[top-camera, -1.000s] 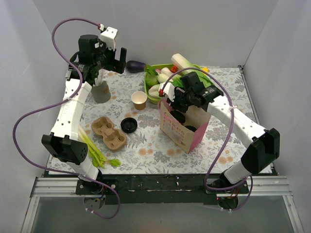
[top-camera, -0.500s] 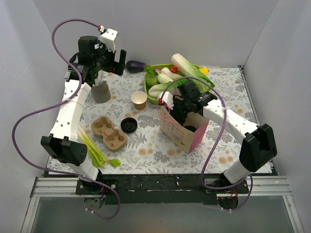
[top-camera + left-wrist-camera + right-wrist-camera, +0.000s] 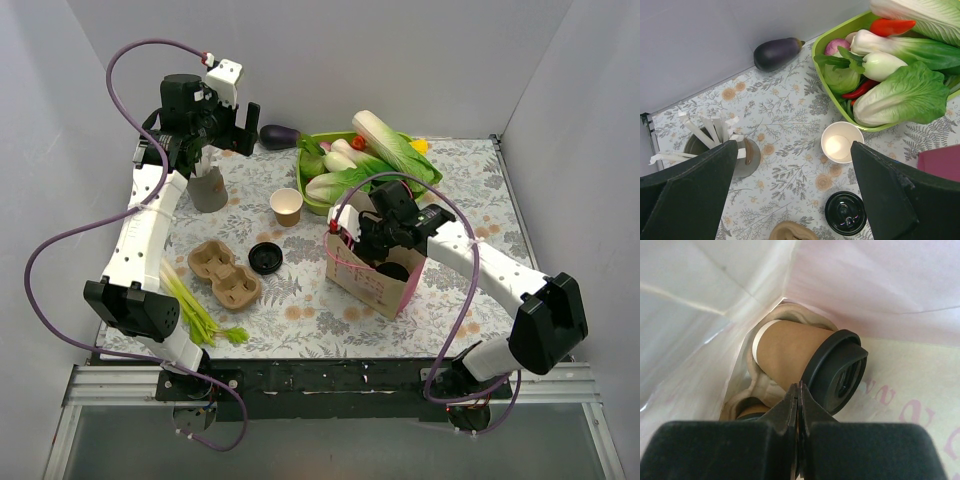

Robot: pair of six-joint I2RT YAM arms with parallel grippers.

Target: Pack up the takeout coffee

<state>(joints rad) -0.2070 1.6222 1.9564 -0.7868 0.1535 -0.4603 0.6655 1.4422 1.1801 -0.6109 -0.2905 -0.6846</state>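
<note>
floral table (image 3: 300, 300): right tool (image 3: 799, 390) points down inside bag (image 3: 375, 287).

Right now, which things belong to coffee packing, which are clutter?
Job: open tan paper cup, loose round black plastic lid, lidded tan cup in pink paper bag.
Clutter: grey cup of white sticks, purple eggplant, green vegetable basin, green stalks.
</note>
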